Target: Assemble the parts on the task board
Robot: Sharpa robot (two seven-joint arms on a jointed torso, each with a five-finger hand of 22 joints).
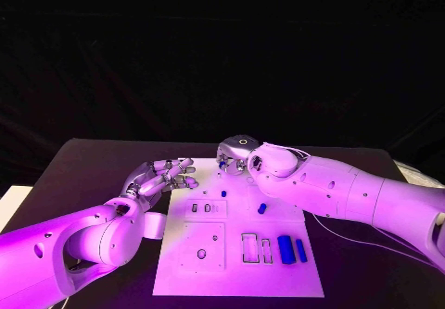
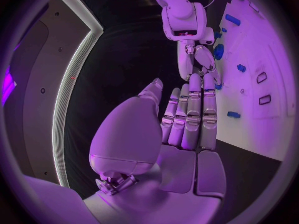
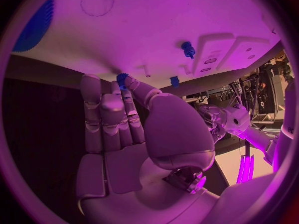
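Note:
The white task board [image 1: 236, 270] lies in the middle of the black table. My right hand [image 1: 234, 156] hovers at the board's far edge and pinches a small blue toothed part [image 3: 121, 78] between thumb and a finger, just above the board [image 3: 187, 15]. My left hand [image 1: 168, 176] is over the board's far left corner, fingers stretched out [image 2: 190, 114], holding nothing. On the board lie a blue peg [image 1: 224, 193], another small blue piece [image 1: 262, 208] and two blue bars [image 1: 285, 249] near the right edge.
Empty slots [image 1: 201, 207] and two rectangular frames [image 1: 250, 248] are set in the board. A large blue gear [image 3: 34, 25] sits at the board's far side. Black table [image 1: 83, 174] extends left of the board; my right forearm [image 1: 343, 193] crosses its right side.

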